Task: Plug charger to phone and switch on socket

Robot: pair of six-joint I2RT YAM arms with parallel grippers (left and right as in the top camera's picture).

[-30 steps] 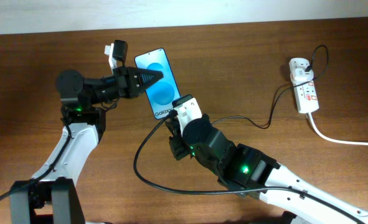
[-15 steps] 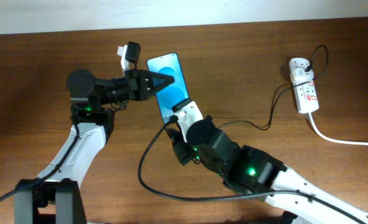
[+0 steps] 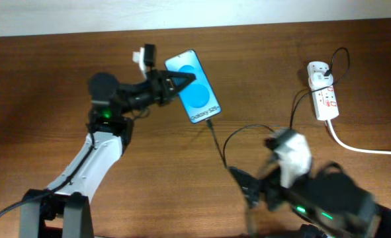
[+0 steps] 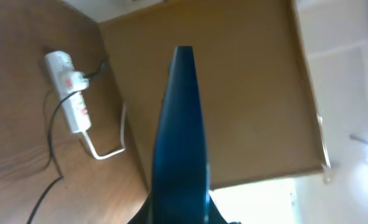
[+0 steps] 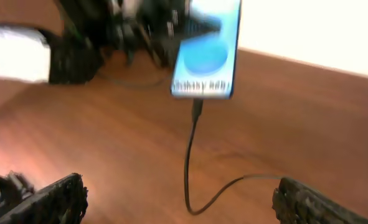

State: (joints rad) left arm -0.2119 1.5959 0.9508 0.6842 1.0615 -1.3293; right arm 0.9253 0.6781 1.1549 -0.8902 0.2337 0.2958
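**Overhead: charger looks seated, socket switch not yet thrown**

We've got the left end effector [image 3: 185,82] clamped on the phone [image 3: 198,99], holding it tilted above the counter [image 3: 49,79]. Over on the right wrist view, the charger [image 5: 188,155] hangs from the phone's bottom edge, and its connector [image 5: 197,109] appears to be in the port. The right end effector [image 5: 177,202] is spread wide and empty, well apart from the socket [image 3: 322,89] at the far right.

Here's our worry. The charger loops across the likely path to the switches, and if we snag it the connector pulls out. Lift the phone higher, the slack goes, and we get the same result.
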